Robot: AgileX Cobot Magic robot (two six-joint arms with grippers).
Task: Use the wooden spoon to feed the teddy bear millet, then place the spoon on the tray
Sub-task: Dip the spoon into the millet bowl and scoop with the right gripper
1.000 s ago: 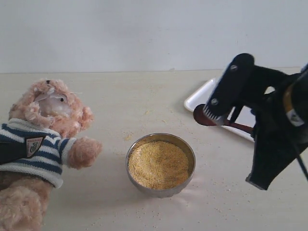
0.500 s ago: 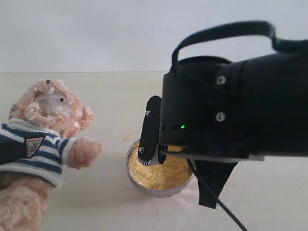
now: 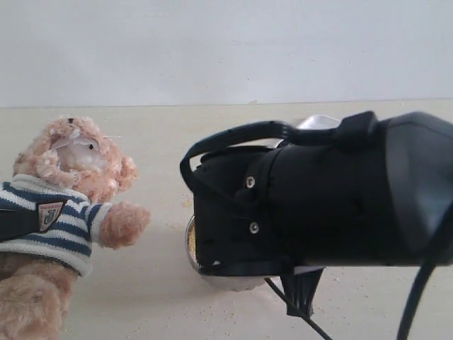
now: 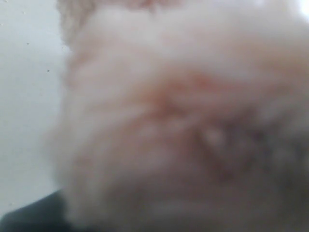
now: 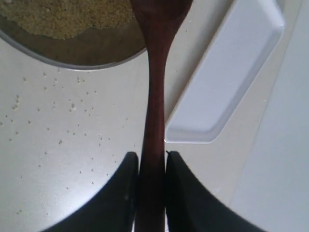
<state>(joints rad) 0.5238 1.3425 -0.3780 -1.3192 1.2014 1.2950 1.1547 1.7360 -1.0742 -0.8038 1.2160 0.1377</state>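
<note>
The wooden spoon is held by its slim handle, with the right claw pinching it: the two black fingers press against either side of the dark reddish-brown wood. The handle runs straight out from the claw, and its broader end reaches over the rim of the round steel bowl, where it is cut off by the frame edge, so I cannot tell whether it touches the grains. The millet lies heaped in that bowl, golden-yellow, and loose grains are scattered over the pale surface just beside it. The white tray lies flat on the surface near the bowl, apart from it, to one side of the spoon handle. In the exterior view the bulky black right arm hangs over the bowl and hides nearly all of it; only part of the rim and underside shows beneath. The teddy bear lies at the left, in its striped shirt, one paw stretched toward the bowl. The left wrist view is filled with blurred pinkish fur, and whether the left claw is spread or pressed together cannot be told.
</note>
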